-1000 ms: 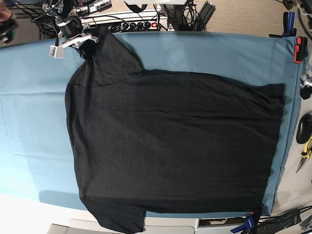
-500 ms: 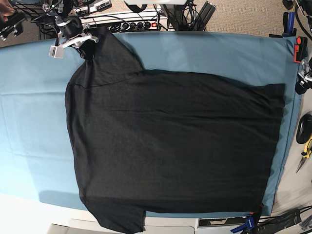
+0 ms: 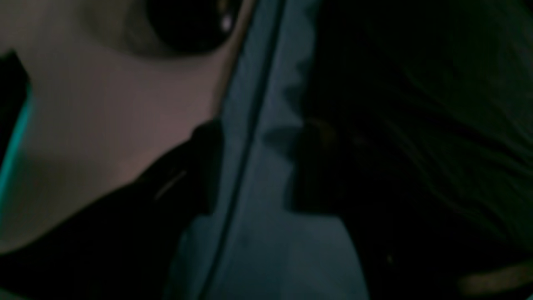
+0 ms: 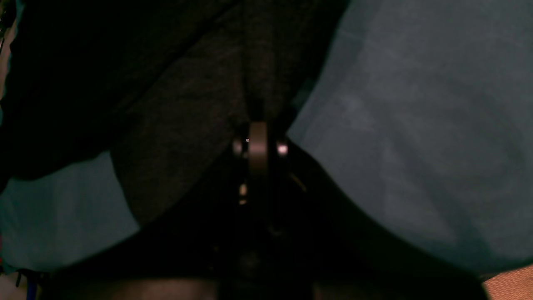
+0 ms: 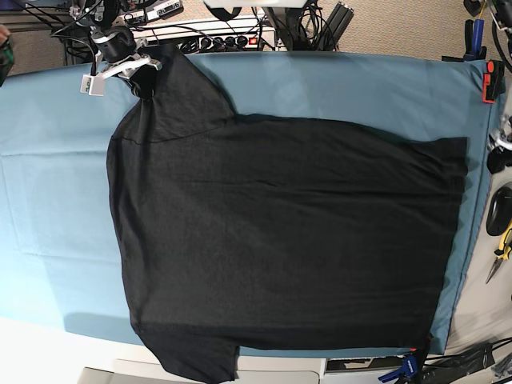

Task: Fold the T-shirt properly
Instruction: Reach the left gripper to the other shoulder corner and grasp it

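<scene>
The T-shirt (image 5: 280,240) lies flat on the surface (image 5: 360,88). The right gripper (image 5: 142,78) has its jaws clamped on a sleeve (image 4: 187,125). The left jaws are part open.

The T-shirt (image 5: 280,240) lies spread flat on the table cloth (image 5: 360,88), hem toward three o'clock, one sleeve reaching eleven o'clock where the right gripper (image 5: 142,80) meets it, the other sleeve overhanging the cloth's edge at seven o'clock.
</scene>
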Controlling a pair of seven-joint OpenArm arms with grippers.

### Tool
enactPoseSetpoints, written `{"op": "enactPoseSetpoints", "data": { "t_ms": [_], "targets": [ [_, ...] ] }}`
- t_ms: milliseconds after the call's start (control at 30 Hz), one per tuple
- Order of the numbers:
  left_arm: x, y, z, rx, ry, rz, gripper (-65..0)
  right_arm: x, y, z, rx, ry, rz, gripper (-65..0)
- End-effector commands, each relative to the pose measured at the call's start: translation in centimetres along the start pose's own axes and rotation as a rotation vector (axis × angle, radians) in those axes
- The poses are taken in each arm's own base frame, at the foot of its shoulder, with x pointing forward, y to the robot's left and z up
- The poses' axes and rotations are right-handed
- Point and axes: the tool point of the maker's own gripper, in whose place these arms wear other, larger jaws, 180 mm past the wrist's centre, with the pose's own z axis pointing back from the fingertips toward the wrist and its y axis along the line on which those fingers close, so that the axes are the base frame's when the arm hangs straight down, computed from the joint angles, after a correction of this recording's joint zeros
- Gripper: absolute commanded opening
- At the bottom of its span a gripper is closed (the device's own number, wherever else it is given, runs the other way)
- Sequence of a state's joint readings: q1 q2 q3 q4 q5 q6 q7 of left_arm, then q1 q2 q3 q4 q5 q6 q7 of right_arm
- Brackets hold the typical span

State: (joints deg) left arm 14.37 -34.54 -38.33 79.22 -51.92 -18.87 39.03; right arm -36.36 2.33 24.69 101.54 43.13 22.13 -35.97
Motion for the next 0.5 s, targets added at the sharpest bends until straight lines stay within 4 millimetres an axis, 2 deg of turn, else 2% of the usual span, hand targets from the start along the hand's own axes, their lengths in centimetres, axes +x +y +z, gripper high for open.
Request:
{"op": "enactPoseSetpoints", "data": {
  "t_ms": [0, 133, 233, 467],
  "targets": [
    [1.3, 0.1, 0.3, -0.010, -0.034, 0.001, -33.3, -2.2, -1.8, 0.6, -0.080, 0.103, 0.025, -65.0],
    [-0.8, 0.7, 0.0, -0.014, 0.001, 0.084, -33.3, -2.2, -1.8, 0.6, -0.081, 0.104, 0.025, -65.0],
    [-2.4, 0.3, -0.6, -0.031, 0.036, 0.118, -33.3, -2.2, -1.8, 0.6, -0.080, 0.104, 0.025, -65.0],
    [-6.5, -3.6, -2.9, -0.111, 0.138, 0.102, -33.3, -2.2, -1.8, 0.6, -0.081, 0.104, 0.026, -65.0]
  ]
}}
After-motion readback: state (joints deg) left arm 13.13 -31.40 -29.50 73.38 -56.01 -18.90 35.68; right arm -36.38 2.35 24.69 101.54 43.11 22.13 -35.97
